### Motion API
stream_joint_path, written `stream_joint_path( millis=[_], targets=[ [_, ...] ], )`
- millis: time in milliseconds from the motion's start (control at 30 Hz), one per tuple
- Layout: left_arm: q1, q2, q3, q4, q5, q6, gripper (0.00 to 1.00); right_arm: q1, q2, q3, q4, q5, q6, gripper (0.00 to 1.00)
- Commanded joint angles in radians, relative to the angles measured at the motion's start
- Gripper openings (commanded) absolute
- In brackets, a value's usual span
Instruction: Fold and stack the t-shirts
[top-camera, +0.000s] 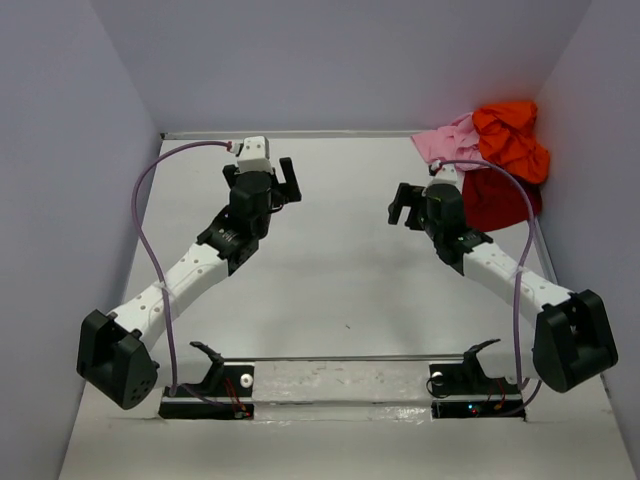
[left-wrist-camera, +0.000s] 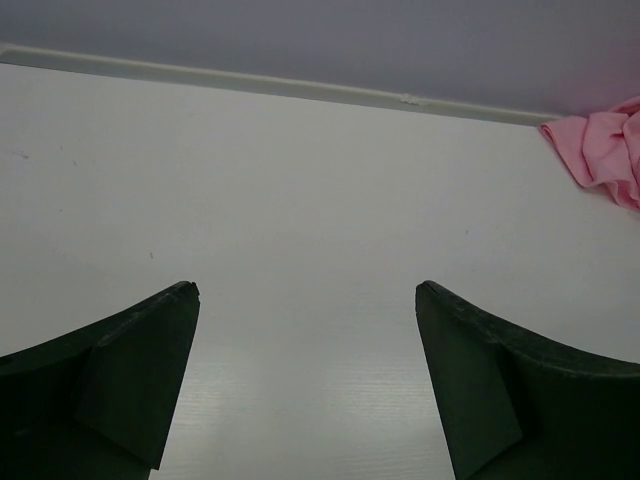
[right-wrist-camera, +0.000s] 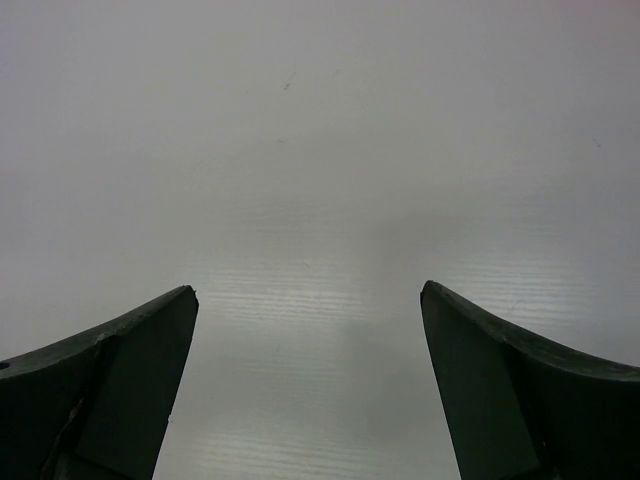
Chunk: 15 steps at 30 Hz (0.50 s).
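- White tabletop (top-camera: 340, 280), boxed in by pale lilac walls (top-camera: 60, 150), is lying bare beneath both claws.
- I am holding my left claw (left-wrist-camera: 305, 290) spread wide with nothing between its fingers. It is hovering above the surface and pointing toward the far wall.
- I am holding my right claw (right-wrist-camera: 308, 290) equally wide and empty. Its camera is showing table only.
- The t-shirts are lying crumpled together in the far right corner, none folded. I am judging the task as not begun.
- The orange t-shirt (top-camera: 512, 138) is sitting at the back against the right wall, beyond my right claw and to its right.
- The pink t-shirt (top-camera: 445, 142) is spreading out from the pile's left side, just beyond my right claw. For my left claw it is ahead and well off to the right.
- The dark red t-shirt (top-camera: 500, 198) is lying nearest, just beside my right wrist and touching the orange one.
- Handling, as I am judging it: light, limp cloth that is not fragile. It will be sagging, dragging and bunching when lifted.
- Grasp point: I am favouring a free hem or shoulder edge, pinching one layer only. The pink edge looks the most exposed.
- Risk: the garments are overlapping, so one pinch may be catching two.
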Motion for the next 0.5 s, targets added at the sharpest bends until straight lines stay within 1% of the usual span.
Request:
stream_joint_path(
  millis=[0,33,100,133,200,233,267,300,400,433,467],
  targets=[
    [0.002,-0.02,0.023,0.026,0.017,-0.007,0.99,-0.006,0.123,0.216,-0.061,0.145,0.026,0.99],
    [0.002,-0.012,0.038,0.005,0.022,-0.011,0.99,-0.006,0.167,0.284,-0.163,0.178,0.038,0.99],
    [0.002,0.002,0.048,-0.005,0.057,-0.011,0.99,-0.006,0.256,0.401,-0.199,0.212,0.009,0.99],
    [0.001,0.003,0.054,-0.012,0.067,-0.016,0.99,-0.015,0.34,0.509,-0.227,0.284,-0.023,0.99],
    [0.001,-0.004,0.051,-0.006,0.078,-0.017,0.99,-0.032,0.422,0.604,-0.233,0.329,-0.052,0.99],
    [-0.002,-0.007,0.051,-0.006,0.078,-0.016,0.99,-0.047,0.461,0.654,-0.262,0.328,-0.052,0.99],
    [-0.004,-0.011,0.049,-0.005,0.081,-0.004,0.99,-0.064,0.532,0.744,-0.28,0.273,-0.025,0.99],
    [-0.008,-0.018,0.051,-0.008,0.062,0.009,0.99,-0.075,0.595,0.821,-0.3,0.25,-0.016,0.98],
    [-0.008,-0.038,0.038,0.004,0.043,0.02,0.99,-0.084,0.686,0.929,-0.305,0.275,-0.051,0.99],
    [-0.008,-0.04,0.038,0.004,0.038,0.024,0.99,-0.105,0.72,0.967,-0.316,0.282,-0.063,0.99],
    [-0.01,-0.04,0.038,0.003,0.035,0.027,0.99,-0.116,0.784,1.042,-0.322,0.292,-0.075,0.99]
  ],
)
